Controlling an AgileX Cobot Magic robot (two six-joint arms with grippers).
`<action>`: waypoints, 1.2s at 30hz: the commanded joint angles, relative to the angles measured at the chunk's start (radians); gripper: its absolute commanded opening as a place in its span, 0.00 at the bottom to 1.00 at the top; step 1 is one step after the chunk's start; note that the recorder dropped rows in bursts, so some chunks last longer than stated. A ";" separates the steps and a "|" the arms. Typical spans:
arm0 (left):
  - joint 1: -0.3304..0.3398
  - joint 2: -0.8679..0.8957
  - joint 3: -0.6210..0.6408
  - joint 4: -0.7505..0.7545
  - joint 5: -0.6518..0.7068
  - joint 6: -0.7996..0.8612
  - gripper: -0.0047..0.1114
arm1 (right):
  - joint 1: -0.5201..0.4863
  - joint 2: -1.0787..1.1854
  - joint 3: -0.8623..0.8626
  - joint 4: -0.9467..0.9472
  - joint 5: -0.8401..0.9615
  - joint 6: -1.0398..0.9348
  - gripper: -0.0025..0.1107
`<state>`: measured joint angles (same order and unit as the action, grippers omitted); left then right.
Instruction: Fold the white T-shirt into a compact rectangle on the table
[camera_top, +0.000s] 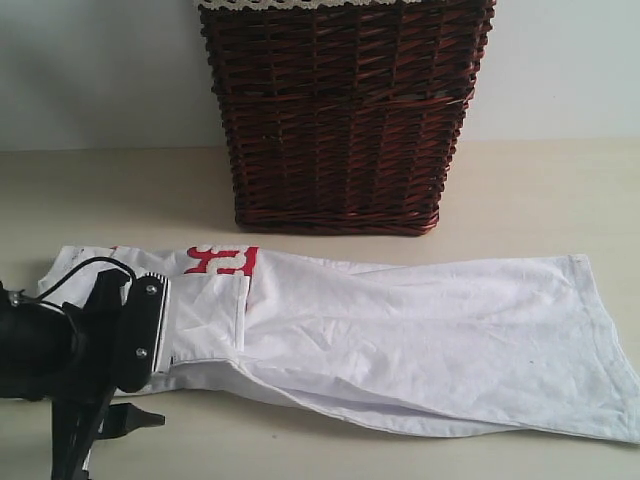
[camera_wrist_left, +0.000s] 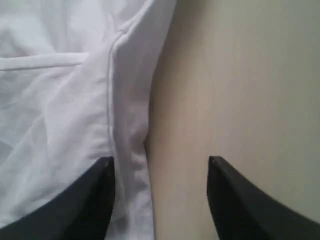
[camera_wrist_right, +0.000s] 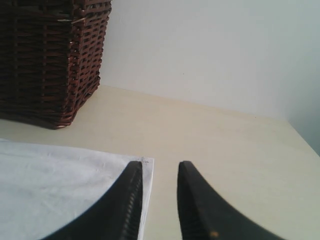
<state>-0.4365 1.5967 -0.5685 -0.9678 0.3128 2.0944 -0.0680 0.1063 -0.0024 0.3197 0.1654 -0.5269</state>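
On the pale cream table we see the left gripper with its fingers wide apart and gripping nothing. One finger is over the seamed edge of the white T-shirt, the other over bare table. The right gripper has its fingers slightly apart, with the shirt's corner just beside one finger. The shirt lies flat and stretched long. Its red letters are too hidden for us to read. Behind it stands a wicker basket.

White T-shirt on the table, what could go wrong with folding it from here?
1. The left gripper stands open astride the edge of the white T-shirt, one fingertip over cloth and one over bare table; closing might pinch only some of the layers.
2. Layers gape along the shirt's near edge, so a fold could trap wrinkles.
3. The wicker basket stands close behind; a lifted end might brush it.
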 joint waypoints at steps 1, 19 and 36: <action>-0.046 0.029 0.006 -0.017 -0.140 0.003 0.51 | -0.005 0.000 0.002 -0.002 -0.009 0.002 0.24; -0.052 0.080 0.006 -0.011 -0.261 0.003 0.04 | -0.005 0.000 0.002 -0.002 -0.009 0.002 0.24; -0.052 0.072 -0.121 -0.011 -0.277 0.003 0.04 | -0.005 0.000 0.002 -0.002 -0.009 0.002 0.24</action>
<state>-0.4829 1.6489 -0.6469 -0.9713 -0.0053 2.0998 -0.0680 0.1063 -0.0024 0.3197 0.1654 -0.5269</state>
